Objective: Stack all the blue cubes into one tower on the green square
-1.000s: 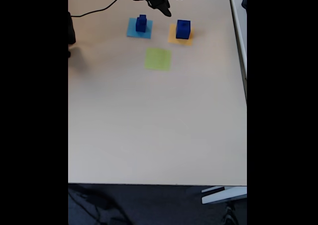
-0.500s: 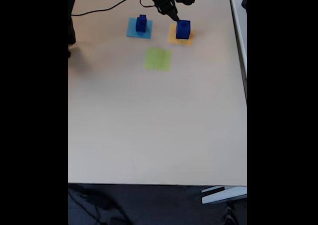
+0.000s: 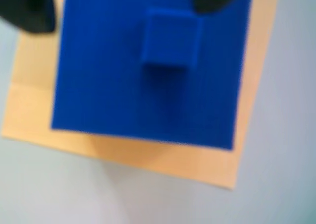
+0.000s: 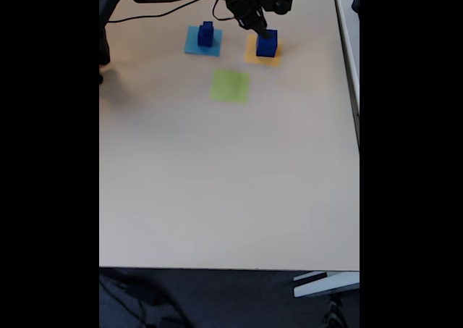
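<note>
Where it sits on orange, blue cube [image 3: 123,85] carries a smaller cube [image 3: 170,38].

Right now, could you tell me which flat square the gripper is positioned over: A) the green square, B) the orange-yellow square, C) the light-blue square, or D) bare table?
B: in the fixed view the gripper is over the blue cubes on the orange-yellow square.

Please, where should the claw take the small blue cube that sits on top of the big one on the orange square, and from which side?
Probably from straight above, closing on two opposite side faces of the small cube. It stands proud of the big cube, so its sides are free, and the claw is close to it with fingers apart.
</note>
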You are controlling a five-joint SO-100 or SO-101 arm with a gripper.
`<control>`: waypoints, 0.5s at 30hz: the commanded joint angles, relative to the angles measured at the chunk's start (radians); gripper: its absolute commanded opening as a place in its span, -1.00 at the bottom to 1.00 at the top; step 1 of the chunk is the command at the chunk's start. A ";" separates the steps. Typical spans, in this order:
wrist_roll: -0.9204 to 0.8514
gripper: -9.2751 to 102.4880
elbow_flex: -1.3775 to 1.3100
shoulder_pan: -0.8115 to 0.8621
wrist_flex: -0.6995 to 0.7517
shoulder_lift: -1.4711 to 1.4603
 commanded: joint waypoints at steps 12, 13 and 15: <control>0.043 -0.61 -0.071 -0.037 -0.109 -0.020; 0.046 -0.61 -0.069 -0.040 -0.118 -0.021; 0.054 -0.62 -0.067 -0.044 -0.132 -0.023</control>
